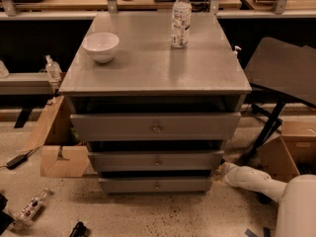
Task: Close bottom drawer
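Bottom drawer (128, 185), grey wood, narrowest and shortest front of three, small round metal knob (157, 185) at centre, lowest in the grey table (148, 78), just above the speckled floor (148, 216).

Camera view: judged not fully shut, going by the dark gap above the front panel. Taken to be at the contact step, with the closing push not yet done. Next move, by this reckoning: pressing the panel straight back into the table frame, square, without snagging the mid-width grey drawer (123, 161) above.

White robot arm (254, 180) reaching in low from lower right, lying close to the floor, angled toward the drawer's right end. At its tip, two-finger pincer (220, 171), just beside the front's right corner, contact unclear; open or closed, cannot tell.

On top, white ceramic bowl (100, 46) and clear plastic bottle (181, 19), well apart from the work.
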`<state>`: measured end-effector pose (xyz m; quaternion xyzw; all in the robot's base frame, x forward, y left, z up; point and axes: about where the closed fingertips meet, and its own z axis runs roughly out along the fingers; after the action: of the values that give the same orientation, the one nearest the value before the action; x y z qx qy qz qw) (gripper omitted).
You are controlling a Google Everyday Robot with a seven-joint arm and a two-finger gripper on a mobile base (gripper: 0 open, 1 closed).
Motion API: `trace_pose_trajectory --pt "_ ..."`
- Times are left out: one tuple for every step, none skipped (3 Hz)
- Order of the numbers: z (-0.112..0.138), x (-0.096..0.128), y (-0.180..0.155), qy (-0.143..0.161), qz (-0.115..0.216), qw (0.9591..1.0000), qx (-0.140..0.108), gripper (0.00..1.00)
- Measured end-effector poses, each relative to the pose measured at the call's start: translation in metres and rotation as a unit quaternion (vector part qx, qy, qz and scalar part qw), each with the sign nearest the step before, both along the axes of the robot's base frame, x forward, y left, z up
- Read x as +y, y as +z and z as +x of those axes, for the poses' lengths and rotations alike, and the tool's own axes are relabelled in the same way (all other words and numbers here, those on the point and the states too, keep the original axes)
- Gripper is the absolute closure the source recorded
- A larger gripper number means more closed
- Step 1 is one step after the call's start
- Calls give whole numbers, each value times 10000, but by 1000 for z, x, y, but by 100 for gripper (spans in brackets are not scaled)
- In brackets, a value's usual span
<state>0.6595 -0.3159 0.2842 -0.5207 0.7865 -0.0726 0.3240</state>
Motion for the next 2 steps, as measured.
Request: trace_pose_trajectory --pt "0 0 0 -2 0 10000 1 66" --pt "-4 -51 -7 -501 -152 9985 162 89"
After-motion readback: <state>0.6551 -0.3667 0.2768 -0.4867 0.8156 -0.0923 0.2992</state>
